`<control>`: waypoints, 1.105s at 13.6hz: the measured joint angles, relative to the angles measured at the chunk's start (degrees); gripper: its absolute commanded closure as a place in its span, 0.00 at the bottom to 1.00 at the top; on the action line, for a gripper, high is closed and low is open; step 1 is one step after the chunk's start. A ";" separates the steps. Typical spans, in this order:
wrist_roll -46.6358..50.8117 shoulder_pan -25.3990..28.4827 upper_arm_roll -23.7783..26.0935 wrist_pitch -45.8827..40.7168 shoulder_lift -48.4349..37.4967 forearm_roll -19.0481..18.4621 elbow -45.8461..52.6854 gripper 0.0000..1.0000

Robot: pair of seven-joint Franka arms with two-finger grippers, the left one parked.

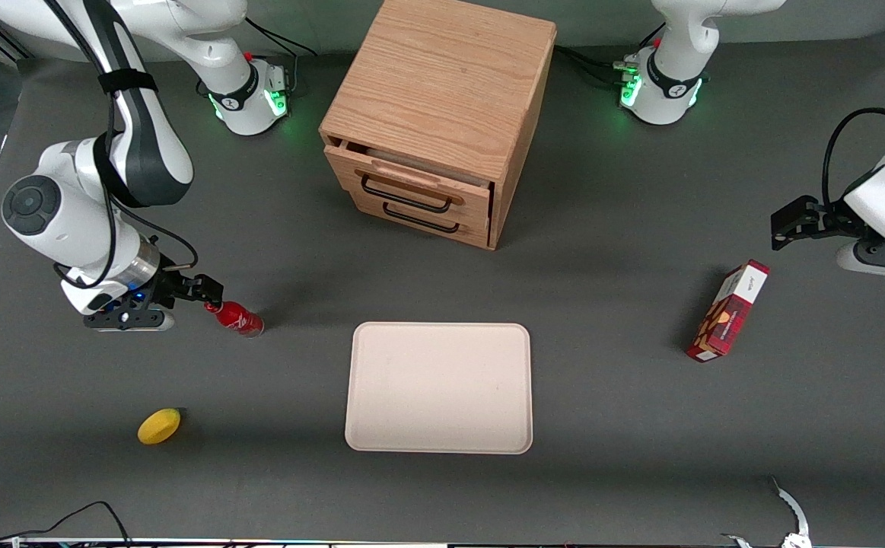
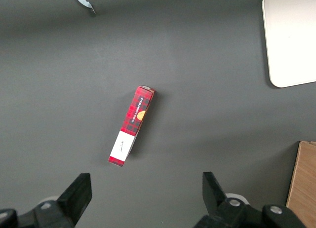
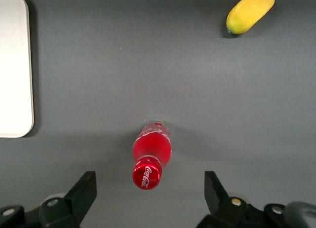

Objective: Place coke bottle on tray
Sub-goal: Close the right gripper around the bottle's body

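The coke bottle (image 1: 235, 317) is small and red with a red cap. It stands on the grey table toward the working arm's end, beside the tray (image 1: 439, 388) with a gap of table between them. The tray is a flat pale beige rectangle with a low rim and nothing on it. My gripper (image 1: 186, 303) hangs well above the bottle's cap. In the right wrist view the gripper (image 3: 149, 181) is open, and the lettered cap of the bottle (image 3: 150, 154) sits beyond the two fingers (image 3: 85, 189), touching neither. One edge of the tray (image 3: 15, 65) also shows there.
A yellow fruit (image 1: 159, 425) (image 3: 250, 11) lies nearer the front camera than the bottle. A wooden drawer cabinet (image 1: 442, 114) stands farther back than the tray, its top drawer slightly open. A red carton (image 1: 727, 310) (image 2: 132, 125) lies toward the parked arm's end.
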 measured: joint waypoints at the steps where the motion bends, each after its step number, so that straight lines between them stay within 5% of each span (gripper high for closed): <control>1: 0.00 0.04 0.02 0.52 0.00 -0.02 -0.58 0.03; 11: 0.00 0.08 0.04 8.25 0.01 -0.04 -6.92 0.09; 15: 0.00 0.08 0.06 9.28 0.01 -0.05 -7.81 0.30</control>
